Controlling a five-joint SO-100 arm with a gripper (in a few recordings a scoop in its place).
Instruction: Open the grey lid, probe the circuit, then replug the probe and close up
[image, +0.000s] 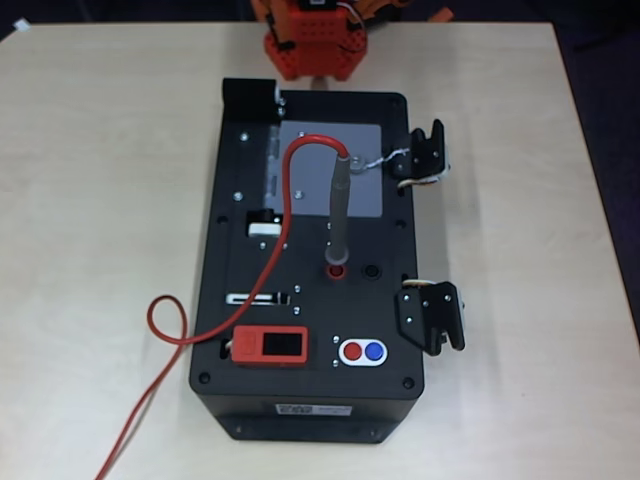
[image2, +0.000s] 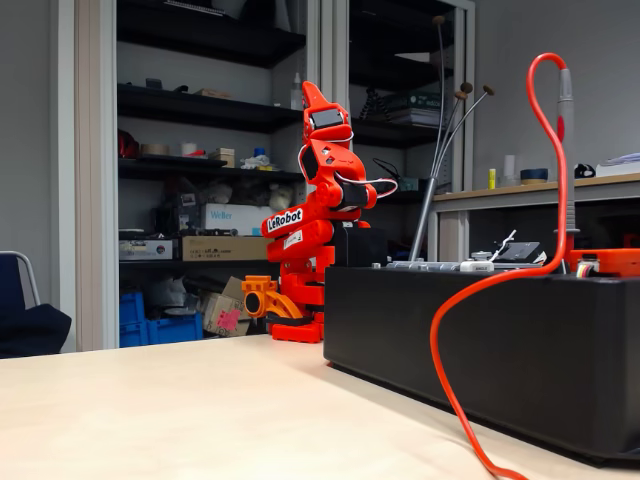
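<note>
A black box (image: 310, 270) sits on a pale table (image: 90, 200). The probe (image: 339, 215) stands upright, tip plugged into a red socket (image: 335, 270), likely its parked spot; its red wire (image: 200, 330) loops off the box's left side. Beyond it the grey lid (image: 365, 140) lies flat, closed. Farthest back, the folded arm's gripper (image2: 316, 105) points up; open or closed cannot be told.
</note>
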